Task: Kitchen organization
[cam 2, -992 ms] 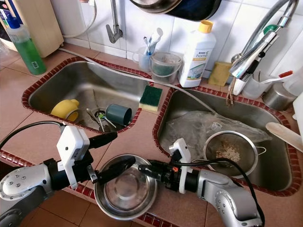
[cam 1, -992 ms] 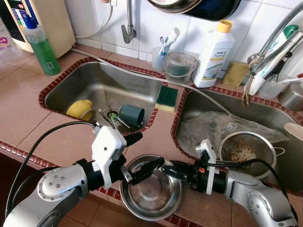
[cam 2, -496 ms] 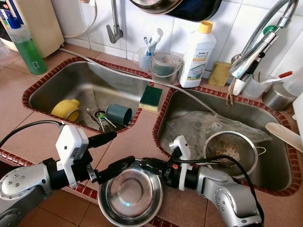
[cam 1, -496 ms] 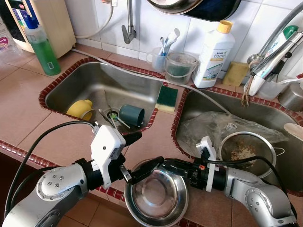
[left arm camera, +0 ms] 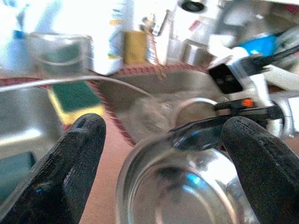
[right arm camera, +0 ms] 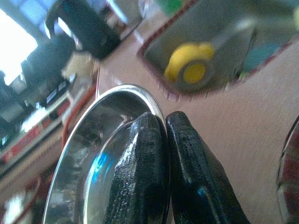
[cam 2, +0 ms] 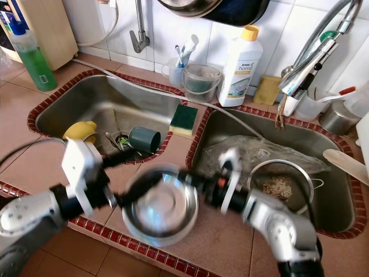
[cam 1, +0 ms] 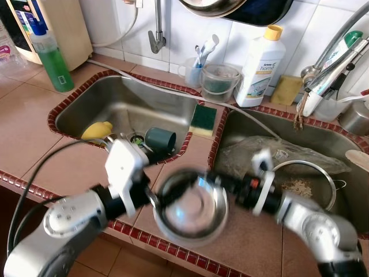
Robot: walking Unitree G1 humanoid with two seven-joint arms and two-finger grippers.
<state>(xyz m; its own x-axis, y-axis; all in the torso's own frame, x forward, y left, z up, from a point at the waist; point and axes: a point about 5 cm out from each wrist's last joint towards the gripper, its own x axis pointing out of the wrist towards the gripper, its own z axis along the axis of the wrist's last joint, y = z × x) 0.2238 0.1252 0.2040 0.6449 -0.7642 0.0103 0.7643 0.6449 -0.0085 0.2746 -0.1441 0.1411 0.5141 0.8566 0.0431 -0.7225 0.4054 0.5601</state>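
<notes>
In the left eye view, your right claw came in from three o'clock and was clenched on the rim of the steel bowl, which sat tilted, blurred with motion, over the tiled table at about six o'clock of the picture. Your left claw reached from nine o'clock with its fingers spread, one above the bowl's near rim and one alongside it; you could not tell there whether either touched. Behind, the left sink held a yellow cup and a dark green cup lying on its side.

In the right eye view, the same bowl faced you. The right sink at three o'clock held a metal strainer and a crumpled plastic bag. A green sponge lay on the divider between the sinks, and a white detergent bottle stood at twelve o'clock.

In the left wrist view, your left claw's fingers stood wide apart, released, with the bowl between them and the right claw's tip on its far rim.

In the right wrist view, your right claw's fingers pinched the bowl's rim, one inside, one outside.
</notes>
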